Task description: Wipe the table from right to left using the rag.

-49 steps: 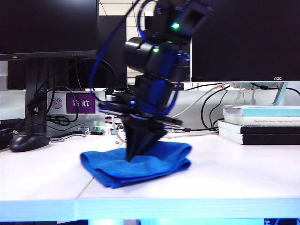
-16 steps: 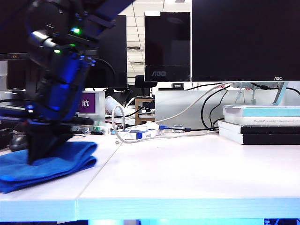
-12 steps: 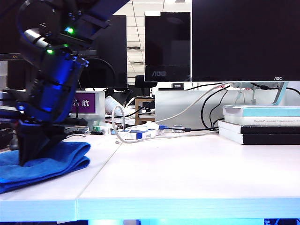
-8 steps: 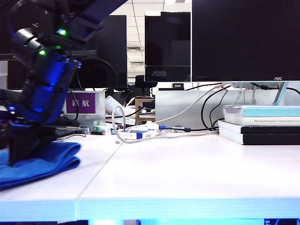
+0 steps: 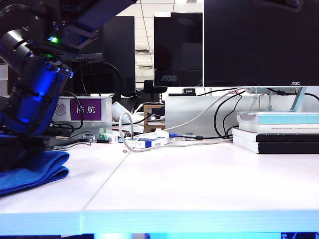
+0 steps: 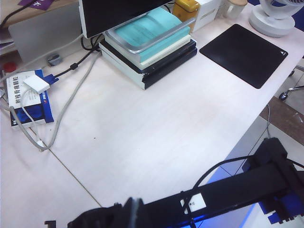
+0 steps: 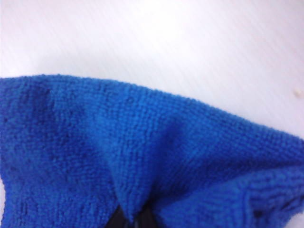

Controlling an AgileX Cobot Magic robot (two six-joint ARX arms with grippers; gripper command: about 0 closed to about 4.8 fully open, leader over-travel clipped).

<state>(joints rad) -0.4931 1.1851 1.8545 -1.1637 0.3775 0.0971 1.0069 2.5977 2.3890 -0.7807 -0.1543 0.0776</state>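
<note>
The right gripper (image 7: 133, 219) is pinched tight on the rag (image 7: 142, 161). In the right wrist view the blue cloth bunches up between the two dark fingertips and fills most of the picture. The rag is held low so it lies on the table (image 7: 190, 42) and can rub it.

In the exterior view the rag (image 5: 32, 172) is a blue bundle at the far left end of the table (image 5: 199, 184), partly off the edge of the picture. The gripper itself is cut off there. The right arm (image 5: 35, 84) reaches across from the top of the picture and leans down over the rag, with a green light glowing on it. It looks like the wipe from right to left is close to done, since the wide white top to the arm's other side is bare.

Behind the arm stands a purple sign (image 5: 89, 108). Farther along the back lie a loose grey cable (image 5: 149, 144) and a stack of books (image 5: 276, 130) under the black monitors (image 5: 259, 42).

The left gripper is closed, its dark fingertips just showing at the bottom edge of its own view. The left wrist view looks down from high up, well away from the rag, on the books (image 6: 152, 45), a black mat (image 6: 244, 52) and a dark arm (image 6: 228, 194) crossing below.
</note>
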